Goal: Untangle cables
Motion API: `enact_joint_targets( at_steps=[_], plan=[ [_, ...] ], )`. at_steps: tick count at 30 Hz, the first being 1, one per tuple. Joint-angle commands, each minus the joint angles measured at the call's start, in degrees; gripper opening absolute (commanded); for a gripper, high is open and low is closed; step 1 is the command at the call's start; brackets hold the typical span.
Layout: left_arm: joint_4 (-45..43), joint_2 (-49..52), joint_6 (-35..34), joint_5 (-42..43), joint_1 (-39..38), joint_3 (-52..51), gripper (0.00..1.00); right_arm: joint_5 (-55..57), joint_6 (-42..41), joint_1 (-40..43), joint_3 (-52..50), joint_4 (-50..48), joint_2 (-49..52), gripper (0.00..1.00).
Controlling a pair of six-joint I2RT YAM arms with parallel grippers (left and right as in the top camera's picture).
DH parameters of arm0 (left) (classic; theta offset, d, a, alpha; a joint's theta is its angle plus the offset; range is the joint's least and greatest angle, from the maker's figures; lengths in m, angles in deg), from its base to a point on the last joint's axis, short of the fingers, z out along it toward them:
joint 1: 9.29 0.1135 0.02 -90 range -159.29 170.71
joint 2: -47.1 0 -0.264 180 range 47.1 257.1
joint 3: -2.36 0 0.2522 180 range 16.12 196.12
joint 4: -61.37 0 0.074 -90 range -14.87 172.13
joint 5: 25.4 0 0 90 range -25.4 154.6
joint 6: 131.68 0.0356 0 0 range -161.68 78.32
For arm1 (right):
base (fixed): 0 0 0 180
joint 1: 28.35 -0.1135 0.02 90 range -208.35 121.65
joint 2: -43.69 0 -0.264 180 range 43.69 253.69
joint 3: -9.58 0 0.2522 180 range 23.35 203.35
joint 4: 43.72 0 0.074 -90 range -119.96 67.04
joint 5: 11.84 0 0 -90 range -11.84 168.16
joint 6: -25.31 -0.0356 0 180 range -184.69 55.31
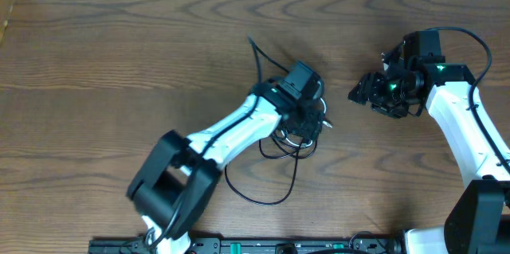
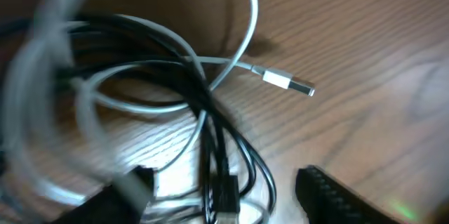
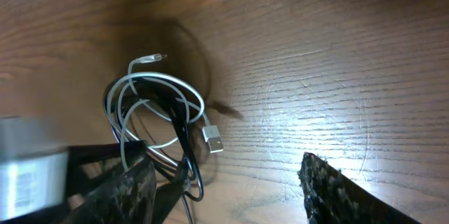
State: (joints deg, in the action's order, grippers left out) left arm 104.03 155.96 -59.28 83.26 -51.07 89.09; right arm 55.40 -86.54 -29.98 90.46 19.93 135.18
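1. The cables (image 1: 296,138) lie mid-table in one knot. The black cable (image 2: 214,136) and the white cable (image 2: 254,13) loop through each other, and nothing is separated yet.
2. My left gripper (image 2: 224,185) is down over the knot, its jaws spread wide with strands lying between them, pinching nothing.
3. My right gripper (image 3: 226,168) hangs to the right, apart from the knot, its jaws wide and empty.
4. I judge nearly everything is left: take one cord in each gripper and draw them apart.

Brown wood-grain table (image 1: 119,39), matt, with a soft sheen under light. Smooth plastic-sheathed cables (image 2: 216,150), the black one glossy, the white one satin. White plastic plug (image 2: 287,82) tipped with shiny metal. Rough, ribbed black jaws.
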Motion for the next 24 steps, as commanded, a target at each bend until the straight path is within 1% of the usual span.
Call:
enact_joint_targets(
  at_steps=[1,3,4,8,11,17,20,24],
  plan=[
    [-1.84,2.38,-0.74,-1.18,-0.46,-0.87,0.39,-0.76,0.96,0.04,0.24,0.15,0.04,0.62],
    [-2.51,2.16,-0.72,-1.2,-0.39,-0.81,0.15,-0.74,0.96,0.04,0.24,0.31,0.04,0.62],
    [-2.67,1.81,-0.72,-1.18,-0.24,-0.72,0.08,-0.76,1.2,0.04,0.24,0.42,0.04,0.62],
    [-2.23,-0.83,-0.72,-1.16,0.37,0.13,0.07,-0.76,1.36,0.04,0.24,0.48,0.04,0.62],
    [-2.03,-4.74,-0.68,-0.92,0.74,0.28,0.08,-0.83,1.42,0.02,0.24,0.52,0.04,0.62],
    [-2.97,-14.99,-0.66,4.31,2.62,0.28,0.07,-6.97,5.07,0.02,0.24,-0.17,0.04,0.61],
    [-3.15,-18.97,-0.26,9.77,5.2,0.28,0.08,-11.61,6.75,-0.15,0.24,-1.25,0.04,0.61],
    [-3.61,-20.2,-0.26,20.15,9.49,0.28,0.07,-15.72,6.71,-1.81,0.24,-3.98,0.04,0.61]
  ],
)
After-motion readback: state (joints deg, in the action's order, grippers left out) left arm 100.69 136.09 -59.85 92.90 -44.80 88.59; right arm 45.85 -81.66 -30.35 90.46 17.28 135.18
